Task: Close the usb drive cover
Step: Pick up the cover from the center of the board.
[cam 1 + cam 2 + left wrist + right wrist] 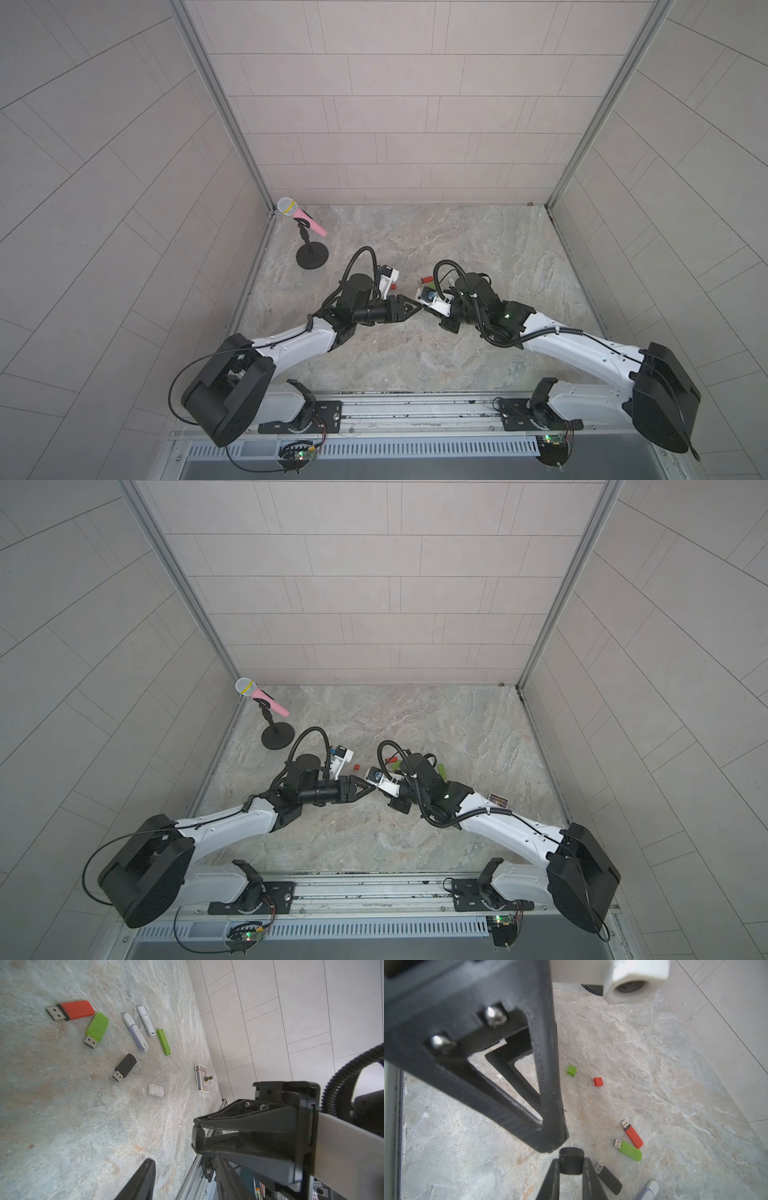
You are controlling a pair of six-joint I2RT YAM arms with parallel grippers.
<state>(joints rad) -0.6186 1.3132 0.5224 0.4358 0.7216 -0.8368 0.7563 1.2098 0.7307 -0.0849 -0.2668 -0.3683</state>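
My right gripper (pixel 571 1160) is shut on a small black usb cover (pixel 571 1165), held above the table. Below it lies the black usb drive (pixel 608 1178) with its metal plug bare, also seen in the left wrist view (pixel 124 1067). My left gripper (pixel 185 1162) is open, its jaws apart with nothing gripped. One of its fingers (pixel 548 1136) reaches right up to the cover's end. In both top views the two grippers meet tip to tip at mid-table, left gripper (pixel 417 308) against right gripper (pixel 427 311).
Bare-plug red drive (pixel 72 1010), green drive (pixel 95 1028) and white drive (pixel 156 1090) lie nearby, beside three capped sticks (pixel 136 1032). Loose green cap (pixel 571 1070) and red cap (pixel 598 1081) lie further off. A card box (pixel 201 1078) and a microphone stand (pixel 311 257) sit near the walls.
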